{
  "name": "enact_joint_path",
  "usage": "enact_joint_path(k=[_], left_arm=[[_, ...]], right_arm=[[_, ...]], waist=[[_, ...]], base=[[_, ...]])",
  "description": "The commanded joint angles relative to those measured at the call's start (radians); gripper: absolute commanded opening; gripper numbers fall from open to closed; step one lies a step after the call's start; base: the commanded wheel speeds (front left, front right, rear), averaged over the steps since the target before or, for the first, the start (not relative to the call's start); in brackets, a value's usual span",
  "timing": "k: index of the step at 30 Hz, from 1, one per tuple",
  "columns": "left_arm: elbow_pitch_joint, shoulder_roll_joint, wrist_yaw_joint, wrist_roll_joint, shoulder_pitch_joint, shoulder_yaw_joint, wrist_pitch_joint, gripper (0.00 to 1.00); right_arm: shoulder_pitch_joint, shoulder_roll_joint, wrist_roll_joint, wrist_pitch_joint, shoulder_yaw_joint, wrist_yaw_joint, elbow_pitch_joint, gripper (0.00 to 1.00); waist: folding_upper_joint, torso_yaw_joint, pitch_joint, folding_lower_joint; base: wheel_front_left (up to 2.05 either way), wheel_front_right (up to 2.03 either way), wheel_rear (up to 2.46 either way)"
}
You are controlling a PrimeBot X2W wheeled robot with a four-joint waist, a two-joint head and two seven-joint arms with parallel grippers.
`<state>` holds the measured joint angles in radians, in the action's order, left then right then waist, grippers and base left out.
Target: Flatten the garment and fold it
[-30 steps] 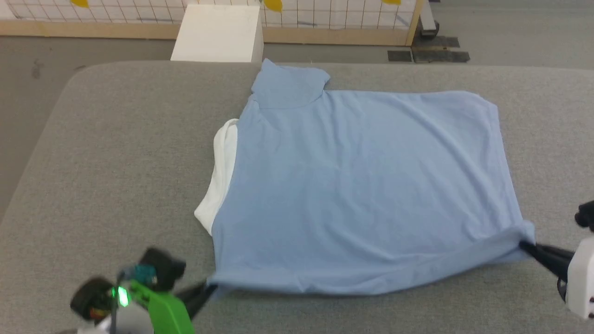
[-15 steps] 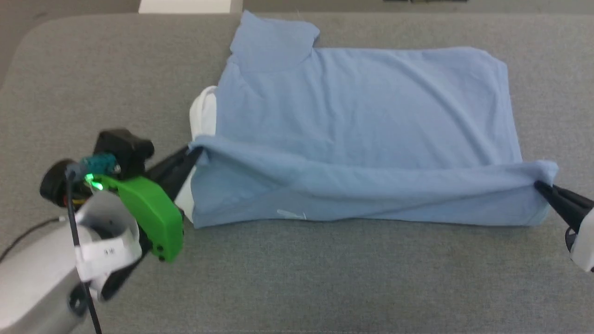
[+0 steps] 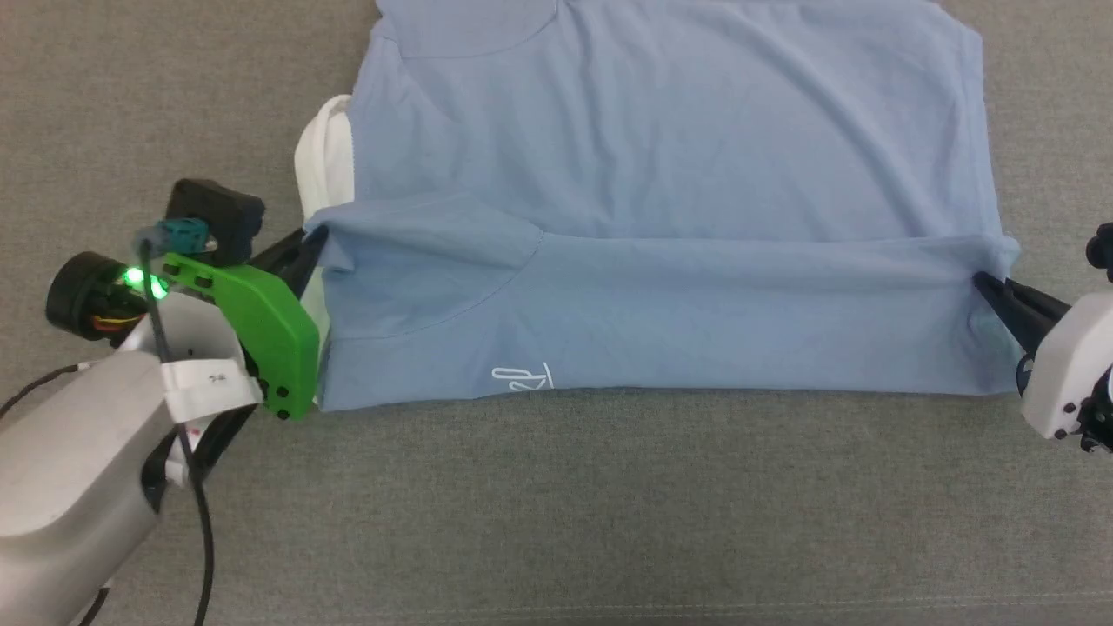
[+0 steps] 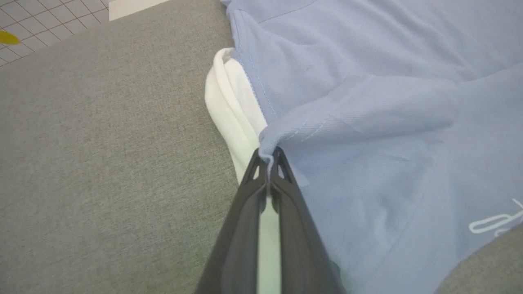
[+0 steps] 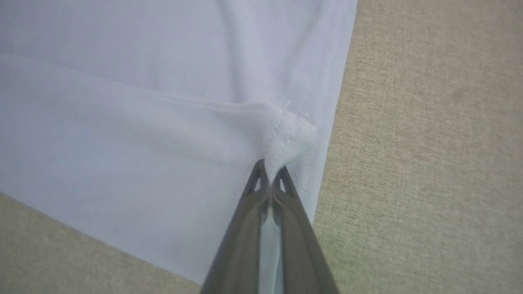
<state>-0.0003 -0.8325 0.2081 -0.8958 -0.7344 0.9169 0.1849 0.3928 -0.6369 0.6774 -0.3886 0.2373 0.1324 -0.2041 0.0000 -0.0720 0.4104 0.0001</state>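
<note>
In 1 second I've swung the near edge of the garment over its middle on the grey surface. The left gripper and right gripper fingers each pinch a corner, so the first fold looks underway.

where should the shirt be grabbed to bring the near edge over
Grip the shirt at both ends of its turned-over edge: the shoulder end beside the white collar, from the left, and the hem corner, from the right. That edge runs straight across, so end pinches should keep it taut. The left gripper and right gripper are shut there.
</note>
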Motion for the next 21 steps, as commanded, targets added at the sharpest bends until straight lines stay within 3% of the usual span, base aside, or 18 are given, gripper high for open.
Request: enact_joint_path(k=[1, 6, 7, 8, 14, 21], left_arm=[[0.021, 0.015, -0.011, 0.014, -0.024, 0.007, 0.004, 0.00], [0.100, 0.068, -0.026, 0.026, -0.044, 0.031, 0.007, 0.00], [0.114, 0.076, -0.027, 0.026, -0.044, 0.033, 0.006, 0.05], [0.131, 0.086, -0.024, 0.026, -0.044, 0.035, 0.003, 1.00], [0.181, 0.132, 0.003, 0.002, -0.022, 0.011, -0.055, 1.00], [0.128, 0.171, 0.083, -0.040, 0.055, -0.061, -0.186, 1.00]], right_arm=[[0.019, 0.016, -0.019, -0.003, -0.006, -0.002, -0.017, 0.00], [0.039, 0.049, -0.053, 0.007, -0.006, -0.002, -0.055, 0.00], [0.042, 0.053, -0.056, 0.012, -0.008, -0.002, -0.058, 0.05], [0.043, 0.058, -0.060, 0.020, -0.012, -0.002, -0.062, 1.00], [0.029, 0.060, -0.076, 0.066, -0.019, -0.002, -0.048, 1.00], [-0.048, 0.089, -0.114, 0.189, -0.075, -0.002, 0.034, 1.00]], waist=[[0.0000, -0.006, 0.018, -0.0001], [0.0000, 0.001, 0.016, -0.0001], [0.0000, 0.003, 0.011, -0.0001], [0.0000, 0.005, 0.003, -0.0001], [0.0000, 0.017, -0.068, -0.0001], [0.0000, 0.033, -0.157, -0.0001]], base=[[0.00, 0.00, 0.00], [0.00, 0.00, 0.00], [0.00, 0.00, 0.00], [0.00, 0.00, 0.00], [0.00, 0.00, 0.00], [0.00, 0.00, 0.00]])
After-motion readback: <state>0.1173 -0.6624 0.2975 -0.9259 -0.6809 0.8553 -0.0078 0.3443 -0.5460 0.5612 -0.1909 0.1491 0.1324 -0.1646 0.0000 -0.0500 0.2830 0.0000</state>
